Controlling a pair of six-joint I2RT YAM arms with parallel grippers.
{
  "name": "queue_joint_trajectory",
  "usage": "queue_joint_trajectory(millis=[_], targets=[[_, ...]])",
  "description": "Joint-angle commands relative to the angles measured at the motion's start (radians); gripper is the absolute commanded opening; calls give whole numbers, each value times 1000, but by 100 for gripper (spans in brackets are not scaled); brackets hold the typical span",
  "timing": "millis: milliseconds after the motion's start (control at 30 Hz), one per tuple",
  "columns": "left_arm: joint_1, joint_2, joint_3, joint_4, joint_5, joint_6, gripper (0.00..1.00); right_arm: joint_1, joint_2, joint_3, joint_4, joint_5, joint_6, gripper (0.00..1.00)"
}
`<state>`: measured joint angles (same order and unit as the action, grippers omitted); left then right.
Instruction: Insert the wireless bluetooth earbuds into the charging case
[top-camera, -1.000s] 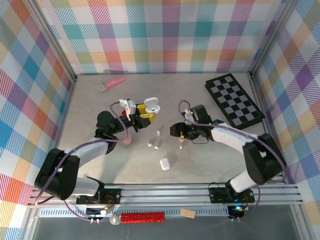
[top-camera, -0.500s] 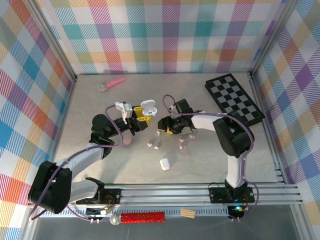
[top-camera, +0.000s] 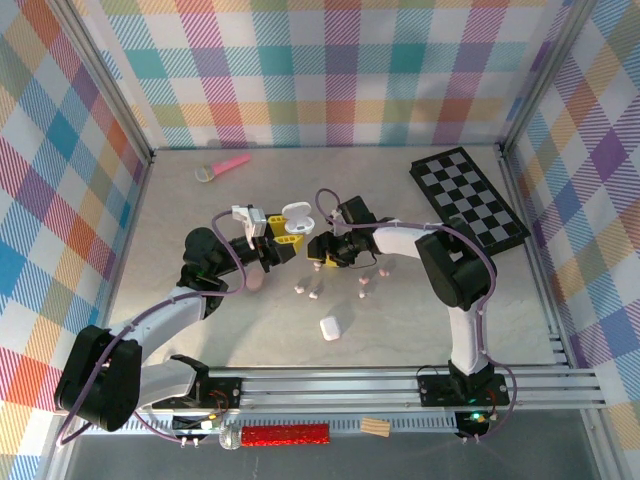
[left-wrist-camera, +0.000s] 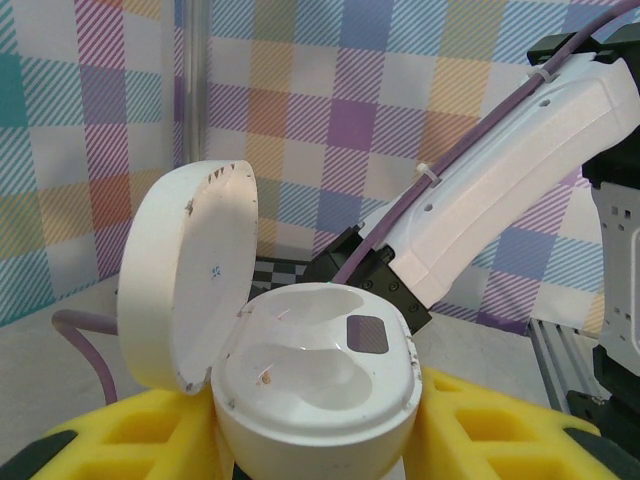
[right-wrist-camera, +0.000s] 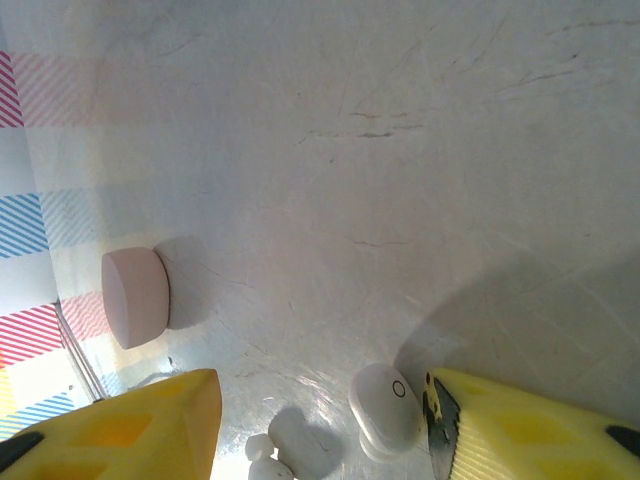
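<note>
left end effector clamped on open white pebble-shaped charging case, wells up. right end effector, fingers apart and bare, just right of it. tiny pale stemmed earbuds lie on grey desk just nearer; right arm closest; stem axis indistinct.

Three pebble-shaped cases are showing: one open white case, one closed white case and one pink case. At least five earbuds are lying scattered on the tabletop. One chessboard and one pink-handled tool are resting there too.
</note>
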<state>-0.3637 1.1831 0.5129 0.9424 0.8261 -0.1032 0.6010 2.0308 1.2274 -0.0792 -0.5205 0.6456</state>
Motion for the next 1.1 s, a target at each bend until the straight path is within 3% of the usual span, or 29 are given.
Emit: queue_joint_trajectory(millis=[0, 400, 633, 1067], targets=[[11, -26, -4, 16, 15, 21, 43, 16, 20, 6, -32, -15, -10, 54], [11, -31, -8, 15, 8, 31, 43, 22, 23, -8, 29, -44, 24, 39], [11, -39, -11, 6, 10, 37, 43, 28, 44, 10, 13, -56, 26, 38], [12, -48, -16, -5, -5, 60, 43, 84, 87, 146, -289, 142, -137, 35]])
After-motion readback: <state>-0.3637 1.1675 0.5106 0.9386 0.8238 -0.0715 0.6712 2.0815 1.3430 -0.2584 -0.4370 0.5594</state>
